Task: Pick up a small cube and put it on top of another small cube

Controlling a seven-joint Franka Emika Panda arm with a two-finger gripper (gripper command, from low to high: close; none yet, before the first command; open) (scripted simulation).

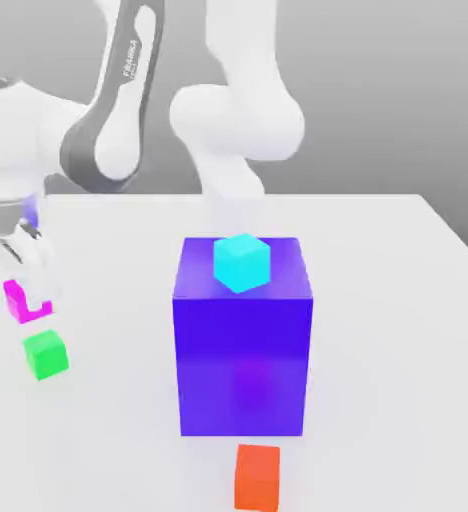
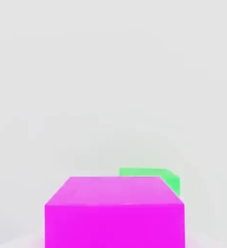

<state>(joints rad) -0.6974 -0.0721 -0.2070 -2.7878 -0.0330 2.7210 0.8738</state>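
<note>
Nearest the exterior camera, an orange-red cube [image 1: 257, 478] rests on the white table [image 1: 398, 300], just in front of the big blue-purple block [image 1: 242, 345]. At the exterior view's left edge, the gripper [image 1: 28, 285] of the white Panda arm [image 1: 118, 120] points down, its fingers [image 1: 40, 262] drawn in as far as they go against the small magenta-pink cube [image 1: 22, 301], which sits clamped between them. Part of the cube's face is covered by a pale fingertip, so it reads as an L-shaped patch of magenta. From the hand view the same magenta-pink cube [image 2: 114, 211] lies close under the lens. Just below it in the exterior view, toward the camera and apart from it, stands the small green cube [image 1: 45, 354] on the table; whether the held cube is over it or only beside it cannot be told. In the hand view a corner of the green cube [image 2: 154, 177] shows behind the magenta one's upper edge. Well apart, toward the exterior view's right, the blue-purple block stands upright at the table's middle. A cyan cube [image 1: 241, 262] sits on the block's top face, turned corner-on toward the camera. Behind the block rise the arm's white links, against a plain grey background.
</note>
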